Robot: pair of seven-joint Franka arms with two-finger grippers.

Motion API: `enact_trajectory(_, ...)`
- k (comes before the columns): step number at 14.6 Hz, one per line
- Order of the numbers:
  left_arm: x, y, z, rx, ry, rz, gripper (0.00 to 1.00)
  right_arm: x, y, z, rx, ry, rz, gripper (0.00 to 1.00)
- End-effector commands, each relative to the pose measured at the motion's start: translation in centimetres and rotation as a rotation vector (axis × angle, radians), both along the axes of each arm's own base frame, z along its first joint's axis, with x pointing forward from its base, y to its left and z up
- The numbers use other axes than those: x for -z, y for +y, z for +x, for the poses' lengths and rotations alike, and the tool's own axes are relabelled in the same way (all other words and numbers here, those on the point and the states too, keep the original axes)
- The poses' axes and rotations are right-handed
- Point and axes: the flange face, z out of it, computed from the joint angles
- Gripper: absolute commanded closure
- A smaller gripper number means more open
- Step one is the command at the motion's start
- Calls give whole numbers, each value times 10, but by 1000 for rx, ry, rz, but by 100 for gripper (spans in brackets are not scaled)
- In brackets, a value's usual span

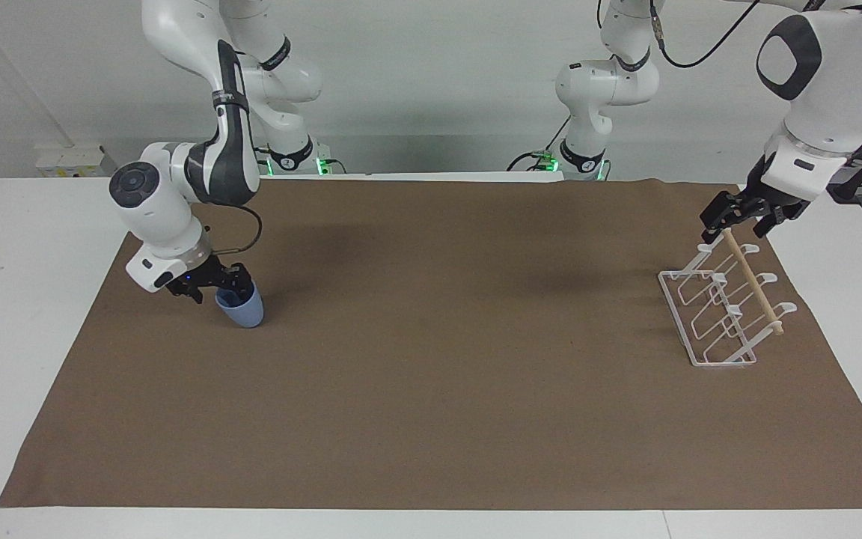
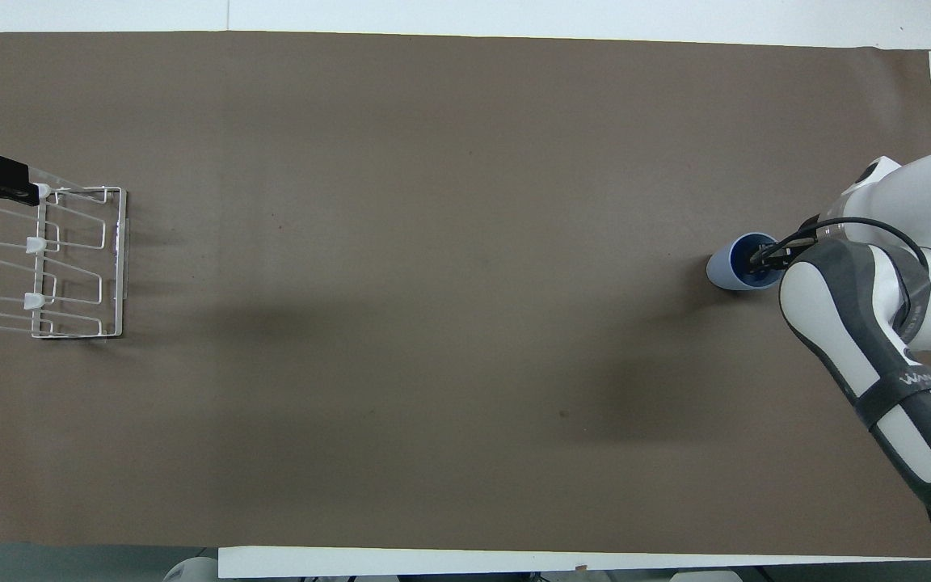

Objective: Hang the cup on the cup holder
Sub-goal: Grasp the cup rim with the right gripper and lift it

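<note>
The light-blue cup [image 1: 245, 314] stands upright on the brown mat toward the right arm's end of the table; it also shows in the overhead view [image 2: 724, 271]. My right gripper [image 1: 219, 293] is down at its rim, open, with one finger inside the cup and the other outside its wall. The white wire cup holder [image 1: 723, 311] with its wooden dowel stands toward the left arm's end; it also shows in the overhead view [image 2: 69, 267]. My left gripper [image 1: 736, 224] waits open above the dowel.
The brown mat [image 1: 431, 374] covers most of the white table [image 1: 19, 299]. Nothing else lies on it between the cup and the cup holder.
</note>
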Motion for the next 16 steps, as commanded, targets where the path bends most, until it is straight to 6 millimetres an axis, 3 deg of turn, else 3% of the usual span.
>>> enact_trajectory(1,-1,-2,-8,-6,-1,-11,0,2,-1,-4,-25,-13,15,72)
enact_trajectory(3,-1,-1,-7,-8,-1,-11,0,1,0,-4,-22,-14,14,92)
enact_trajectory(5,-2,3,-7,-14,-4,-11,0,1,0,-3,-23,-11,14,100)
enact_trajectory(8,-1,3,-8,-16,-1,-11,0,-9,4,4,-38,4,15,100)
enact_trajectory(10,-1,4,-8,-16,1,-11,0,-38,6,16,-47,44,35,100)
enact_trajectory(12,-2,3,-8,-16,-1,-11,0,-72,25,19,-6,82,195,100)
enact_trajectory(16,-1,1,-8,-22,1,-11,0,-108,78,5,47,157,540,100)
